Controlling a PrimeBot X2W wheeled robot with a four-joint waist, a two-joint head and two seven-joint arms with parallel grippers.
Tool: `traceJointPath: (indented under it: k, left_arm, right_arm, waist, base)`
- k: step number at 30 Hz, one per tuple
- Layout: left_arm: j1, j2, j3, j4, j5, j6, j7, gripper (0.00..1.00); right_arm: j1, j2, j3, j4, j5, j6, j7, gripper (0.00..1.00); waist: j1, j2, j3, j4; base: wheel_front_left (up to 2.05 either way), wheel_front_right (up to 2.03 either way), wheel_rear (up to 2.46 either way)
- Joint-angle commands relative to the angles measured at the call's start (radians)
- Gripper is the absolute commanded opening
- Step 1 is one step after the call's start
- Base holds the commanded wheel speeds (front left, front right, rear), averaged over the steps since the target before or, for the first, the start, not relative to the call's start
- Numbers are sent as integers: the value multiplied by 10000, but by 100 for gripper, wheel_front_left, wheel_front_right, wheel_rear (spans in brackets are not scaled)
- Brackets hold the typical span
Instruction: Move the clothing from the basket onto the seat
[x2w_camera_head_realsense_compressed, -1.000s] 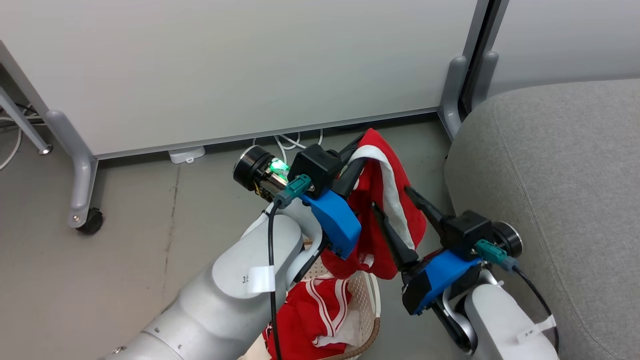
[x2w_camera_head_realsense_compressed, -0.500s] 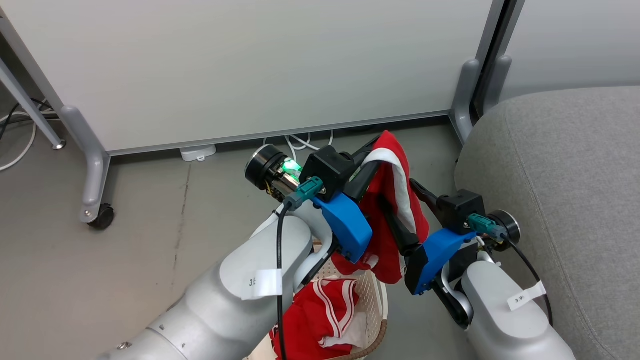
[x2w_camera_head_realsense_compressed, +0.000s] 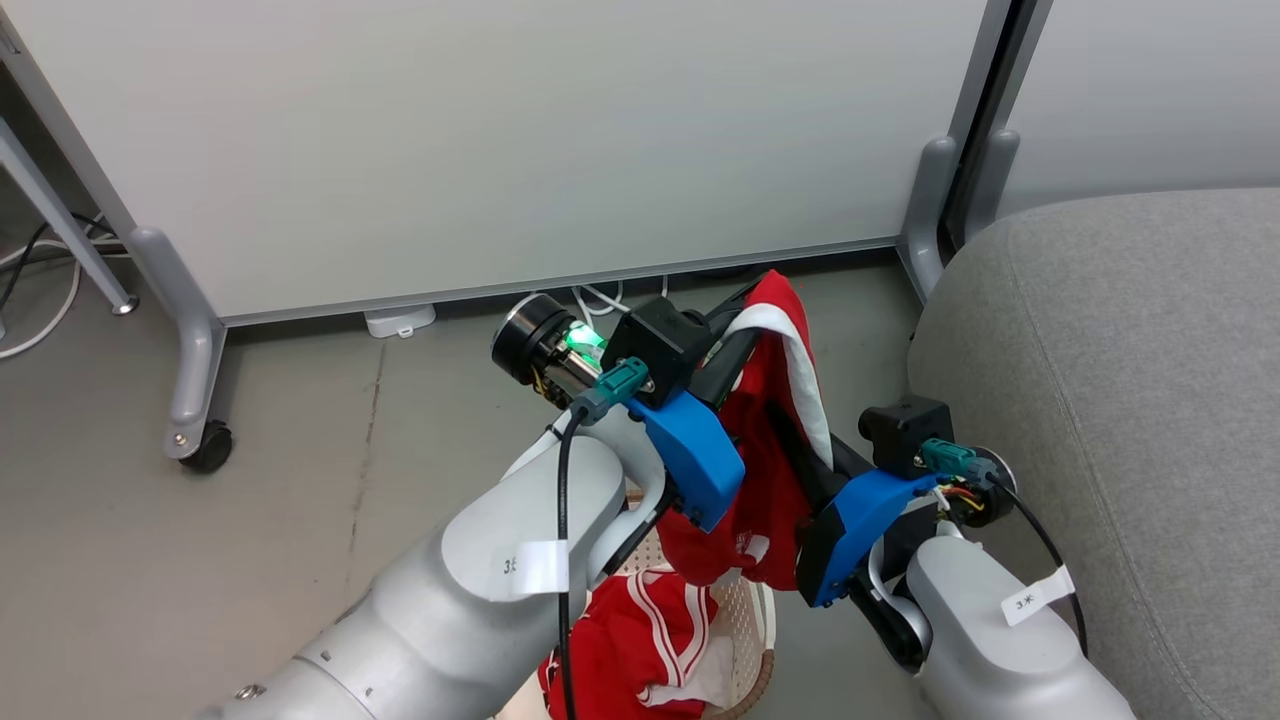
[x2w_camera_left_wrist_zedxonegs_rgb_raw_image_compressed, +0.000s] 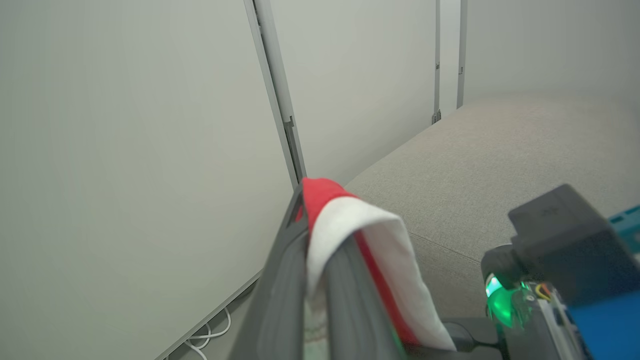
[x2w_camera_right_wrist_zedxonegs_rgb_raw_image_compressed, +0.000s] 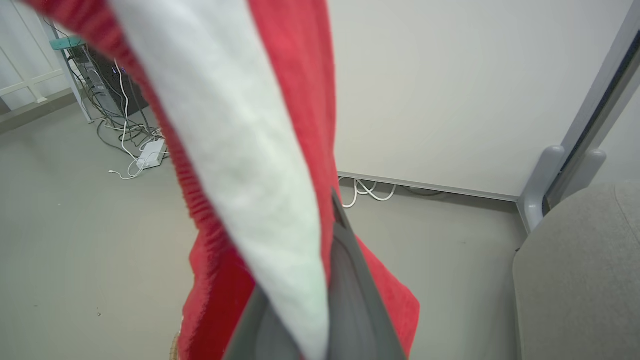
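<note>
— Well, head view first: how many red pieces?

— Two. The raised garment (x2w_camera_head_realsense_compressed: 775, 440) hangs above the basket (x2w_camera_head_realsense_compressed: 755, 620), strung between both arms. The second garment (x2w_camera_head_realsense_compressed: 640, 640) lies crumpled inside that single basket. One seat (x2w_camera_head_realsense_compressed: 1120, 380) stands just to the right.

— And the grippers?

— The left gripper (x2w_camera_head_realsense_compressed: 735, 330) pinches the top edge with the white trim. The right gripper (x2w_camera_head_realsense_compressed: 815, 455) is lower, its fingers sunk into the folds and closed on the cloth.

— Left wrist view?

— Its two fingers lie close together, with the white trim folded over their tips. The grey seat spreads out beyond them.

— Right wrist view?

— Its fingers are clamped together on the broad white stripe, with red cloth draping down both sides. A corner of the seat shows at the lower right.

— How will it handle?

— I'd judge it light, limp and not at all fragile. It sags wherever it isn't held, so the loose hem could snag on the basket's rim. The thicker banded edges look like the surest places to hold, because thin single layers may slip.
</note>
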Motion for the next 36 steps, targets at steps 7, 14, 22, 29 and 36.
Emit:
traceJointPath:
  k: [7,14,22,29,36]
  left_arm:
    - [-153,0,0,101,127,67,-50,0]
    - [-45,0,110,182,59,-60,-51,0]
    - [360,2,-5,296,-316,-329,-47,100]
    - [1486,433,868,-659,-57,-340,-49,100]
    - [3220,1148,2099,-2039,630,-474,-50,100]
  right_arm:
    - [-235,-25,302,203,383,1,-124,0]
    - [-302,-25,411,345,536,1,-155,0]
    - [-281,-25,308,146,502,1,-166,0]
    - [-267,-25,-124,-120,257,1,-168,0]
    - [19,-23,-468,-362,-66,1,-167,0]
  waist:
    - [0,0,-73,-80]
    - [0,0,-101,-131]
    - [0,0,-91,-181]
    - [0,0,7,-226]
    - [0,0,9,-250]
  base:
    - [0,0,0]
    - [0,0,0]
    - [0,0,0]
    - [0,0,0]
    - [0,0,0]
